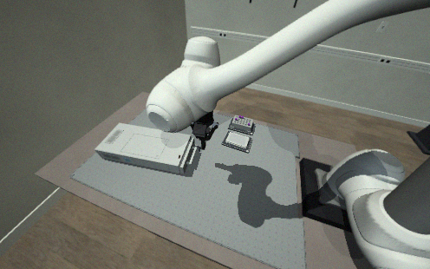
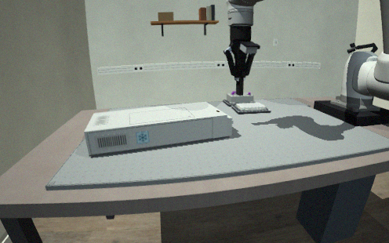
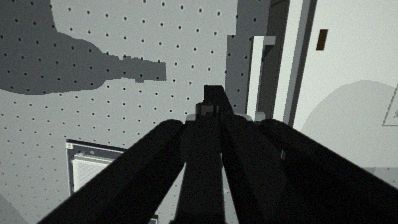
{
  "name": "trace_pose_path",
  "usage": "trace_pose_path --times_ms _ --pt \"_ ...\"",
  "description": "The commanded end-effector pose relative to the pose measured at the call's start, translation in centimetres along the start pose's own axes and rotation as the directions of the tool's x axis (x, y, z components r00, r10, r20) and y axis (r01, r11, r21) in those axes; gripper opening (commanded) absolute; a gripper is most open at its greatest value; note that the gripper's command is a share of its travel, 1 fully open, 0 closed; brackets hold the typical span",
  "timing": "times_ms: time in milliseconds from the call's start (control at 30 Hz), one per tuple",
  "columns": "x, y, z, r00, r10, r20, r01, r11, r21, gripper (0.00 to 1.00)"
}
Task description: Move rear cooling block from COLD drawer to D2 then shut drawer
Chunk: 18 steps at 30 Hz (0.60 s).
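Observation:
The white cooler COLD (image 1: 145, 147) lies on the grey mat, and it also shows in the exterior view (image 2: 157, 125). Its drawer front with the handle (image 1: 191, 153) sits close against the body, and the handle shows as a white bar in the wrist view (image 3: 260, 75). The lamp (image 3: 322, 39) on the cooler's top looks dark. The cooling block (image 1: 241, 124) with purple-topped tubes sits on the farther slot D2. Slot D1 (image 1: 237, 141) holds only its pale plate. My gripper (image 1: 203, 141) (image 2: 238, 91) (image 3: 212, 99) is shut and empty, above the mat just off the handle, between COLD and D1.
The robot's base (image 1: 381, 204) stands on a dark plate at the right of the mat. The arm's big elbow (image 1: 182, 104) hangs over the cooler's handle end and hides part of it. A wall shelf (image 2: 184, 21) is far behind.

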State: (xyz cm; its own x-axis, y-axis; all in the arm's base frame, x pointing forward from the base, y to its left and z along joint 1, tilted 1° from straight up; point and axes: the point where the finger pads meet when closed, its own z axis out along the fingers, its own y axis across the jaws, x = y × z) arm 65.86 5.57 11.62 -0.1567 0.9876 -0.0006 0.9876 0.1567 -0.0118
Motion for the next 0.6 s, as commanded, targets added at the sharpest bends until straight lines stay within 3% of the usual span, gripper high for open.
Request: trace_pose_path --times_ms 0,467,500,567 --pt "-0.1 0.0 -0.2 1.000 0.001 -0.002 -0.001 1.000 -0.001 0.10" --pt "-0.1 0.0 -0.2 1.000 0.001 -0.002 -0.001 1.000 -0.001 0.10" --pt "-0.1 -0.7 -0.3 1.000 0.001 -0.004 -0.001 1.000 0.003 0.35" --pt "-0.1 -1.5 -0.6 1.000 0.001 -0.004 -0.001 1.000 0.003 0.35"
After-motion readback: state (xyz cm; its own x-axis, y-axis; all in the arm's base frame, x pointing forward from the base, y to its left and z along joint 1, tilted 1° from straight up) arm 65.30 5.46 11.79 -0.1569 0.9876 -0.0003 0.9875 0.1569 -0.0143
